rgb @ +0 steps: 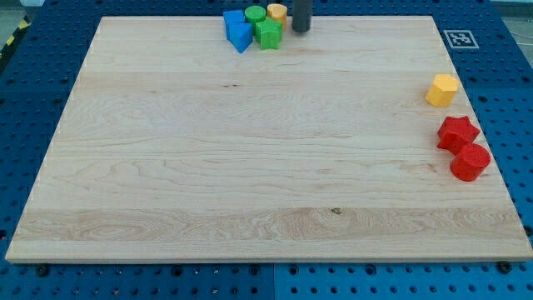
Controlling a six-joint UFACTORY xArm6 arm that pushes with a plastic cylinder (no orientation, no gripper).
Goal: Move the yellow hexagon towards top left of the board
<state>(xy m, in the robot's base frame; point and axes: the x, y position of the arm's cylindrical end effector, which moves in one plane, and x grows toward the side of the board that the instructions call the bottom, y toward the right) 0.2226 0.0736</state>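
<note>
Wooden board (250,167) lay on a blue pegboard bench (516,83), a small black-and-white marker tag (460,38) at the board's top right corner. The yellow hexagon (442,89) sat alone near the view's right edge, in the upper half of the board, touching nothing. Just below it were a red star (457,132) and a red cylinder (470,162), the two pressed together or very nearly so, and a little apart from the hexagon. At the view's top centre a cluster was packed tight: a blue cube (233,21) with a blue triangular block (241,37) against it, a green cylinder (255,15), a green star-like block (268,34), and a yellow heart-shaped block at the cluster's right end. The rod came down from the top edge, and my tip (301,31) rested just right of the yellow heart-shaped block and the green star-like block, well apart from the hexagon. The rig carried no claw, only the rod, so nothing was there to stand apart or together. Between the hexagon and the top left corner, the cluster and the rod itself sat along the top edge.
</note>
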